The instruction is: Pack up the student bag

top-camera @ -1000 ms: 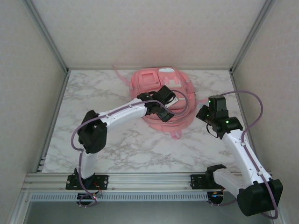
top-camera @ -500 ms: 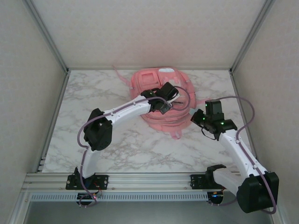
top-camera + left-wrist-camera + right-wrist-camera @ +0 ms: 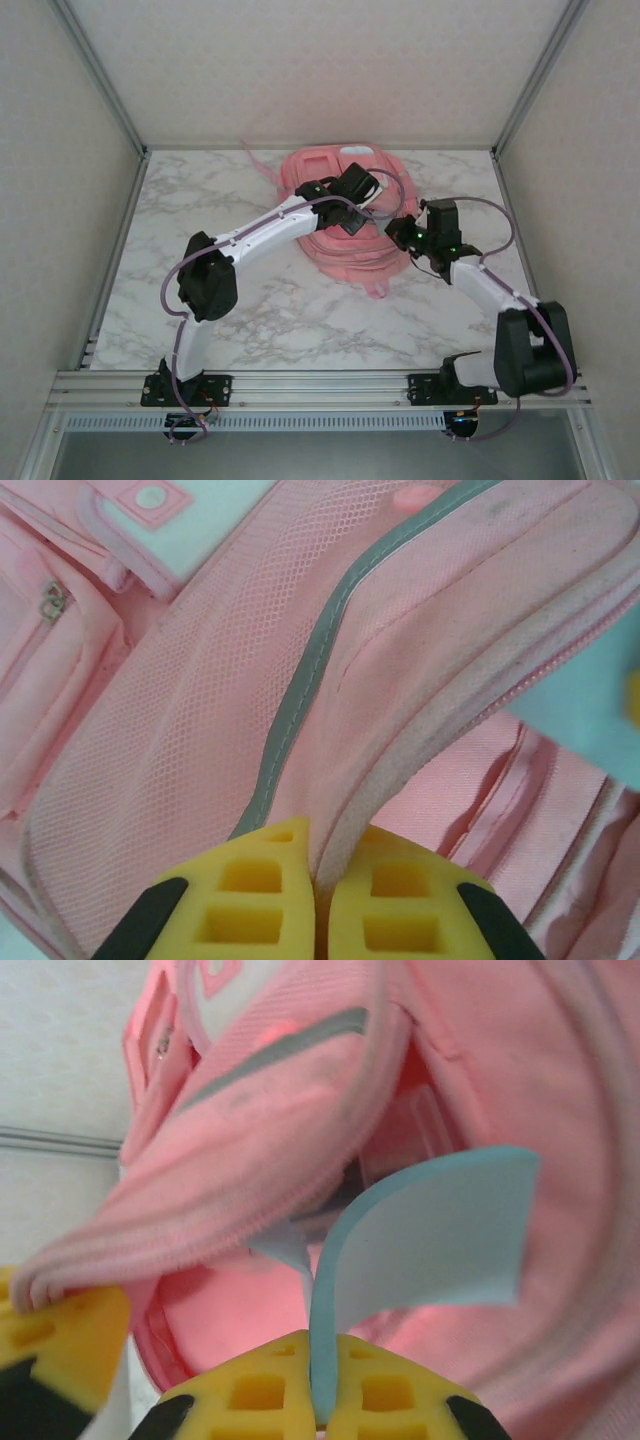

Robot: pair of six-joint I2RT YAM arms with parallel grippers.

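1. at the far middle of the white marbled desk: the student bag, pink, lying flat, main compartment gaping open.
2. over the bag's upper part: the left gripper, closed tight on the zipper-edged rim of the bag's front panel.
3. seen from the left wrist: yellow pads almost touching, only that pink rim pinched between them; beyond, pink mesh, a grey stripe and a small zipped pocket of the bag.
4. rim held lifted clear of the rest of the bag, with the compartment's pink lining showing underneath on the right.
5. at the bag's right edge: the right gripper, clamped shut on a thin light blue sheet.
6. seen from the right wrist: grip on the sheet's lower edge, sheet curled over to the right, its free end in front of the bag's open mouth, just under the lifted panel.
7. lower left of that same view: one yellow pad of the left gripper against the lifted rim, close beside the right gripper.
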